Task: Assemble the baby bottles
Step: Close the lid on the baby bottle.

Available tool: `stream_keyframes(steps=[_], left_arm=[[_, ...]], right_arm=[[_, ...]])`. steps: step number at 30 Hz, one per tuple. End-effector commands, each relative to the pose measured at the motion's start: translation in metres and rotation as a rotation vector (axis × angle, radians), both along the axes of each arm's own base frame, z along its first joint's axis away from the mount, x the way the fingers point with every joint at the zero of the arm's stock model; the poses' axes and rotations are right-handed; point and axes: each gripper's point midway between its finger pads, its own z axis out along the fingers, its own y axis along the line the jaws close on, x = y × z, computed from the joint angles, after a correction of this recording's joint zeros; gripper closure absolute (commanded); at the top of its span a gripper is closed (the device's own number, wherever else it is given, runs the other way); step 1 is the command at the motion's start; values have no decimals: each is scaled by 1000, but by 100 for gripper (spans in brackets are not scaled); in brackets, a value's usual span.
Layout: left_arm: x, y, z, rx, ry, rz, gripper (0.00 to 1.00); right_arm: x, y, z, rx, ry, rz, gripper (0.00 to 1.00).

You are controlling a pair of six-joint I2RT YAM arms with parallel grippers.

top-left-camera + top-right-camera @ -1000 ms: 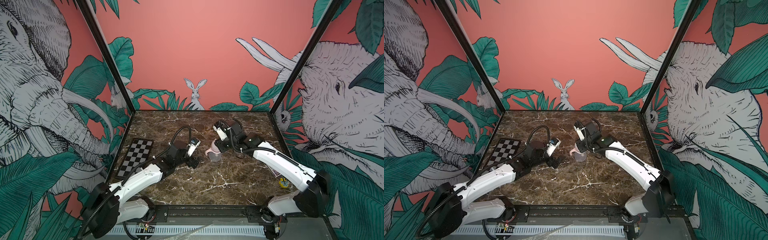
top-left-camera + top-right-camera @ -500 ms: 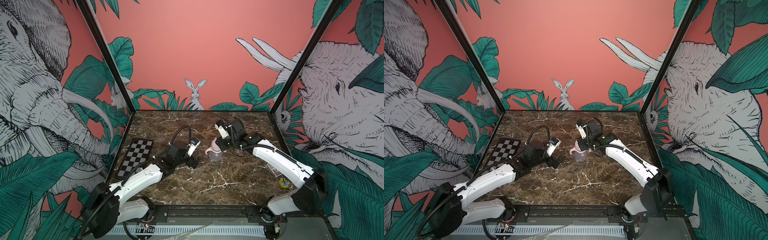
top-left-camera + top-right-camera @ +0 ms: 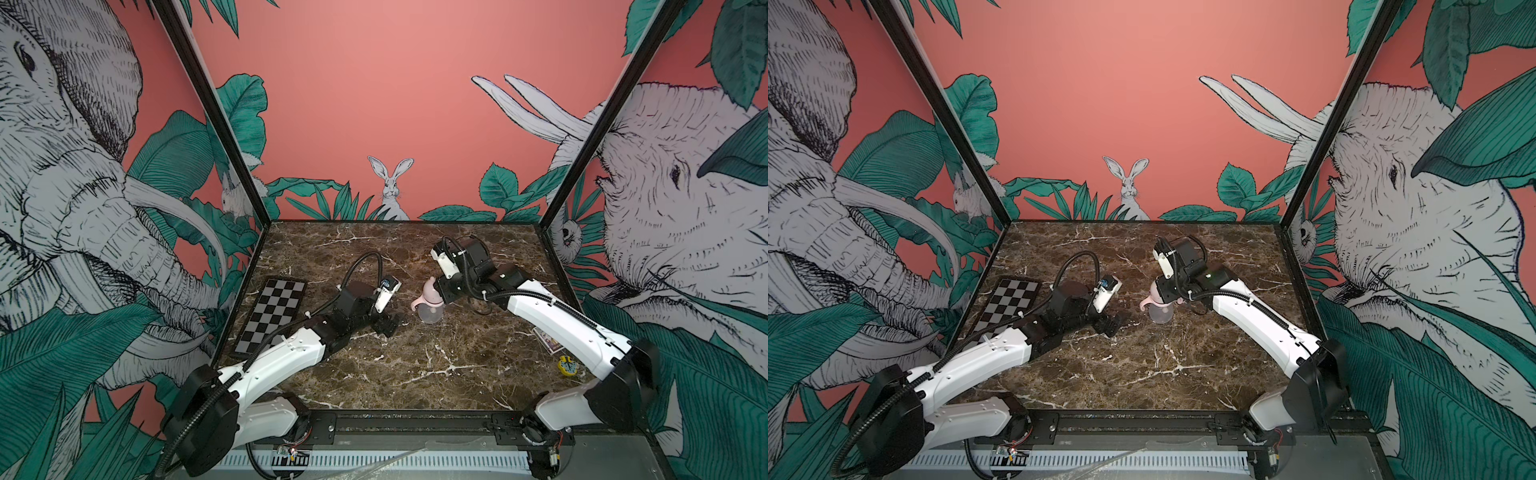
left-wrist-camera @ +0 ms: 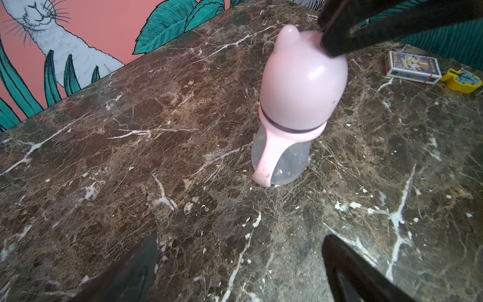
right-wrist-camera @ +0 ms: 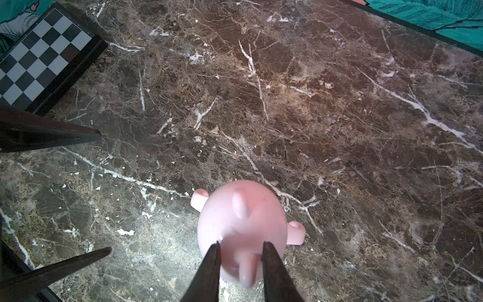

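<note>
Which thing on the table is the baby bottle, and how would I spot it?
Look at the brown marble table below the painted rabbit. Near its middle stands the baby bottle, upright. It alone is pink and clear: a clear body under a pink eared dome cap with side handles.

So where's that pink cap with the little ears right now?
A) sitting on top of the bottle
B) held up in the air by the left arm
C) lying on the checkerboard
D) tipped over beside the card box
A: the pink eared cap sits on top of the bottle, whose clear body stands upright on the marble table.
</note>
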Motion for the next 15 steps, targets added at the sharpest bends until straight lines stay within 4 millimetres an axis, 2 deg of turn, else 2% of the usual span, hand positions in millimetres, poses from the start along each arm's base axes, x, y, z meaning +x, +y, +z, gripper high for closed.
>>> stream_keyframes(steps=[1,9,15], left_arm=[[2,1,15,-15,-27,3,1],[1,2,14,-15,-26,4,1],[2,2,15,-13,-30,3,1]], right_arm=[[-5,-8,-13,-31,27,-11,73],[-13,-10,-35,-17,70,-33,73],[-18,-17,-38,-11,71,-57,73]])
